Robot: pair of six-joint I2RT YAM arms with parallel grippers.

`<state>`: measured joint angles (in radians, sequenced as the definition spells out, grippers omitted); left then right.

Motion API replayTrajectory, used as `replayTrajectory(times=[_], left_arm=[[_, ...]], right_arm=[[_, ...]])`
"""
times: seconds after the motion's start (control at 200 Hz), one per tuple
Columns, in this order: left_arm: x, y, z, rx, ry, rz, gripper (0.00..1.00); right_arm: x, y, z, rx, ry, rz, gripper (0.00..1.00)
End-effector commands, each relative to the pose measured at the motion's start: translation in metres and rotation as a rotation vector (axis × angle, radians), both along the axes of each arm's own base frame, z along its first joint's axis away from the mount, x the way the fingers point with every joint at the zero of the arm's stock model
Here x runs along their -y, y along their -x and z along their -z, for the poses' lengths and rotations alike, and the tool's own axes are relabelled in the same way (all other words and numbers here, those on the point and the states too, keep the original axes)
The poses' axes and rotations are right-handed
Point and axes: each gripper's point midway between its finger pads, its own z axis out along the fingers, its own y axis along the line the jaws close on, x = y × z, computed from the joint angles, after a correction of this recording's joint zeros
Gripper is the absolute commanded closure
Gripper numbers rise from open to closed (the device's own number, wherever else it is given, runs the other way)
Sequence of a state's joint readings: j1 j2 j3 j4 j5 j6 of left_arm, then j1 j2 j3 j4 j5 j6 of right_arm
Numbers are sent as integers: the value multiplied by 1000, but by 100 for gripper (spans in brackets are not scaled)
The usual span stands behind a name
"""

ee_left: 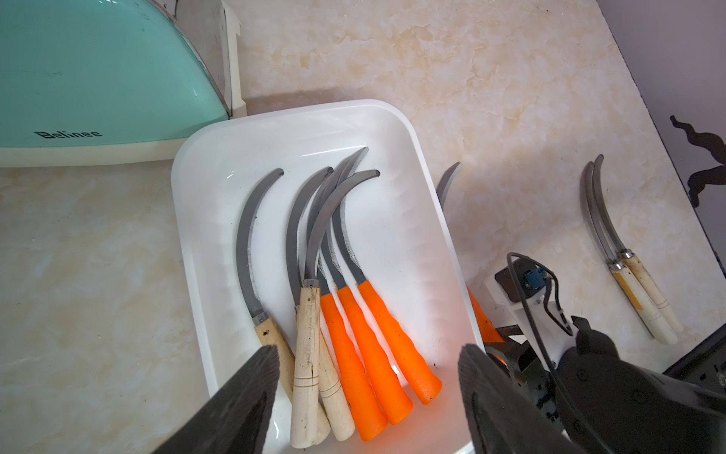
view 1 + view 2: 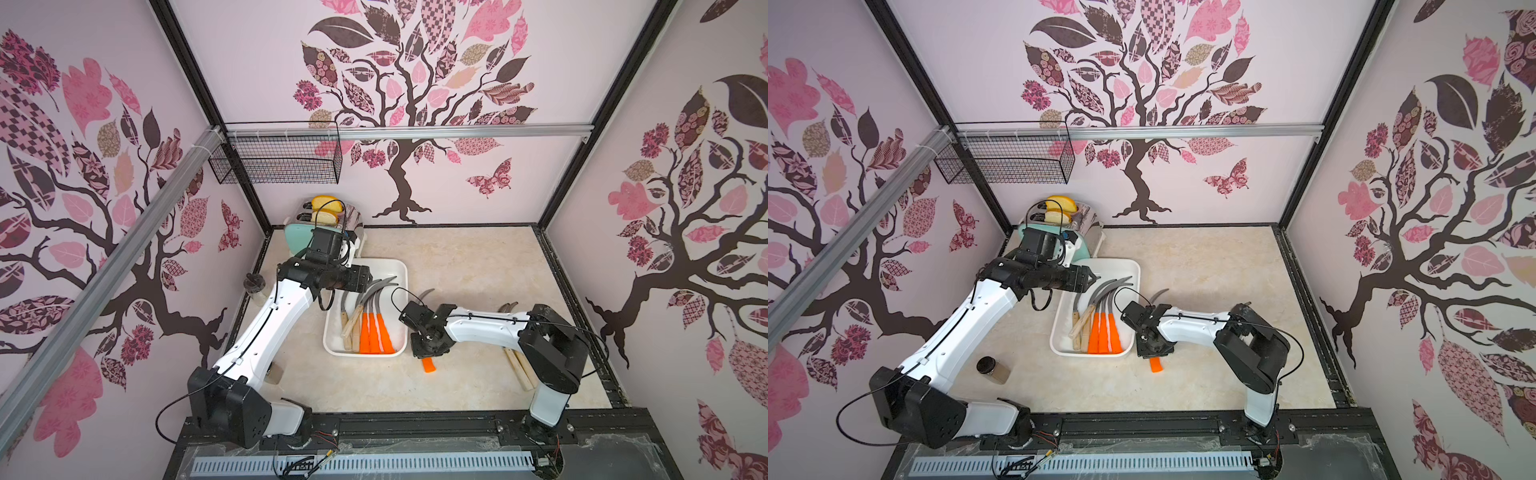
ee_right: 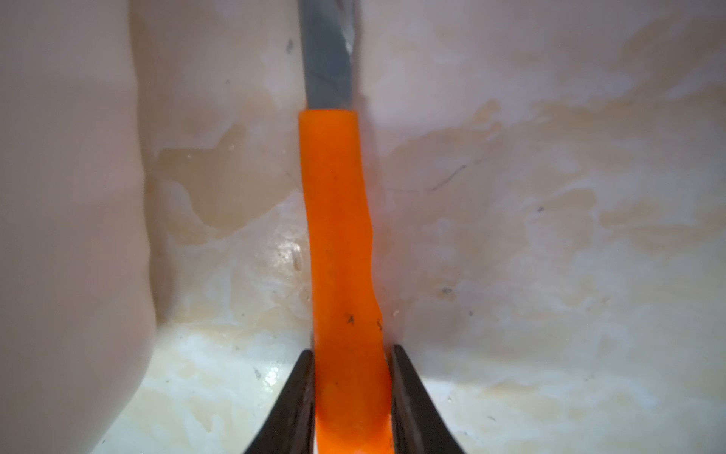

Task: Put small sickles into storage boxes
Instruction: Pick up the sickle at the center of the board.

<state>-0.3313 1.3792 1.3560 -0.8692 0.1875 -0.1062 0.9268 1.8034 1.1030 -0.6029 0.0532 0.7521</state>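
Right claw (image 3: 351, 350) is pinched on the orange handle of the last orange sickle (image 3: 338, 216), which lies flat on the table (image 1: 491, 78) just beside the tray (image 1: 243, 149) wall, blade pointing away from the robot. The grip looks to sit toward the butt end, so most of the handle and all of the blade hang ahead of the pinch. I'd expect the blade to droop or swivel on lift, and the handle looks smooth enough to slide out. It's so close to the wall that a low carry could hook the blade tip on the rim and shove or tip the tray. Left claw (image 1: 368, 350) is spread, holding nothing, above the six sickles (image 1: 355, 314) already in the tray, so there's an arm-clash risk if the right swings in. Two wooden-handled sickles (image 1: 628, 271) are out on the table near the right arm; its elbow could sweep them.
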Motion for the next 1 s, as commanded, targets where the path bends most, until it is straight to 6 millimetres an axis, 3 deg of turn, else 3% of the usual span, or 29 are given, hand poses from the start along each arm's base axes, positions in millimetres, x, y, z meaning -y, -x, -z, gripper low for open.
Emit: replayTrajectory(times=[0.0, 0.205, 0.745, 0.995], left_arm=[[0, -6, -9, 23, 12, -8, 24], [0, -6, -10, 24, 10, -9, 24], [-2, -6, -19, 58, 2, -7, 24], [-3, -4, -18, 60, 1, -8, 24]], right_arm=[[14, 4, 1, -16, 52, -3, 89], [15, 0, -2, -9, 33, 5, 100], [24, -17, -38, 59, -8, 26, 100], [30, -18, -40, 61, -22, 34, 100]])
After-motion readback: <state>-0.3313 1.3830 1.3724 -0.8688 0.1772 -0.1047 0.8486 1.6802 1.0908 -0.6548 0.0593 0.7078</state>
